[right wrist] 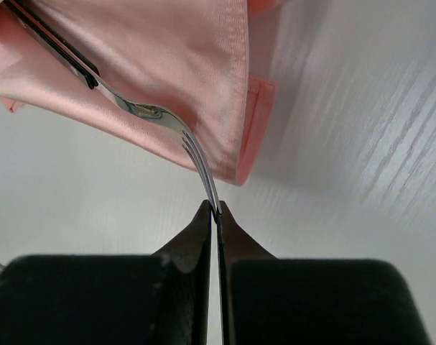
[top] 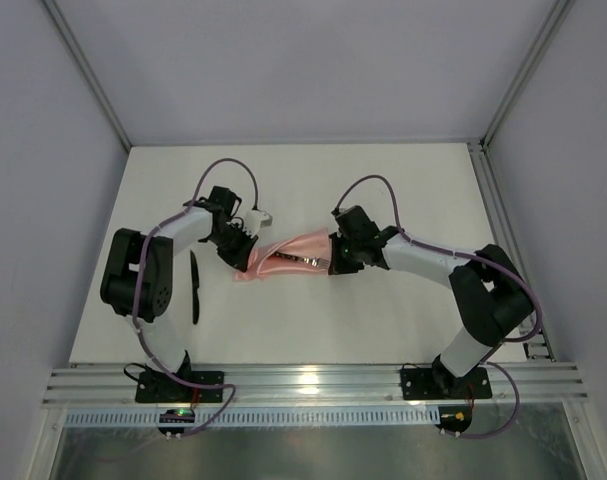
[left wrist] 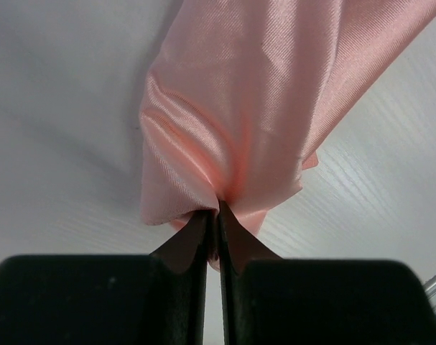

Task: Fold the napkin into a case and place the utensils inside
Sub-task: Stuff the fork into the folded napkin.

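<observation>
The salmon-pink napkin [top: 281, 260], folded into a narrow case, lies between my two grippers at the table's middle. My left gripper [top: 245, 256] is shut on its bunched left end; the left wrist view shows the cloth [left wrist: 239, 93] pinched at the gripper tips [left wrist: 216, 210]. My right gripper [top: 331, 263] is shut on the metal tines of a black-handled fork [right wrist: 156, 113]. The fork runs from the gripper tips [right wrist: 218, 208] up across the pink cloth [right wrist: 174, 50]. The second utensil [top: 195, 288], a slim black piece, lies on the table left of the napkin, by the left arm.
The white tabletop [top: 383, 190] is walled by grey panels on three sides. A metal rail [top: 313, 385] runs along the near edge, where both arm bases are bolted. The left arm's elbow [top: 133, 275] hangs close to the loose utensil.
</observation>
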`<action>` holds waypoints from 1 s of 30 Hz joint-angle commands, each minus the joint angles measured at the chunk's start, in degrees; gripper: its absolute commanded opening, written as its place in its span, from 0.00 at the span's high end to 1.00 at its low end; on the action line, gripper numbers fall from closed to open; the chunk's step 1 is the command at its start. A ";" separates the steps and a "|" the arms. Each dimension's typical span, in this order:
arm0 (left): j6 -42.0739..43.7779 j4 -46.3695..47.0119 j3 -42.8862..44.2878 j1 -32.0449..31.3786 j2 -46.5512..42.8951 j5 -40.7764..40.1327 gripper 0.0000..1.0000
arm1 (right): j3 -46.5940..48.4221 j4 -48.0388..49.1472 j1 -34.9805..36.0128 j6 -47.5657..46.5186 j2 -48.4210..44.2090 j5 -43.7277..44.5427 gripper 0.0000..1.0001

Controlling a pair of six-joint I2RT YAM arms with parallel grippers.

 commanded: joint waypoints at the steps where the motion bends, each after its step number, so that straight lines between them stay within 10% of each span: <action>1: 2.28 2.98 -1.51 -0.11 -1.48 -3.47 0.92 | 4.05 -3.41 0.64 -3.79 0.29 3.09 0.96; 8: 2.98 3.51 -1.86 -0.11 -3.24 -4.79 0.88 | 9.06 -13.77 0.64 -11.78 -0.33 10.04 0.96; 11: 3.33 2.81 -1.60 -0.11 -3.50 -4.87 0.61 | 12.66 -15.72 0.47 -15.39 1.86 9.52 0.96; 16: 2.81 1.93 -0.72 0.24 -6.40 -5.93 0.48 | 16.97 -18.71 -0.32 -19.26 5.29 4.71 0.96; 30: -3.16 2.28 4.91 4.89 -4.21 -4.52 0.48 | 22.07 -21.88 -1.29 -21.90 9.95 0.28 0.96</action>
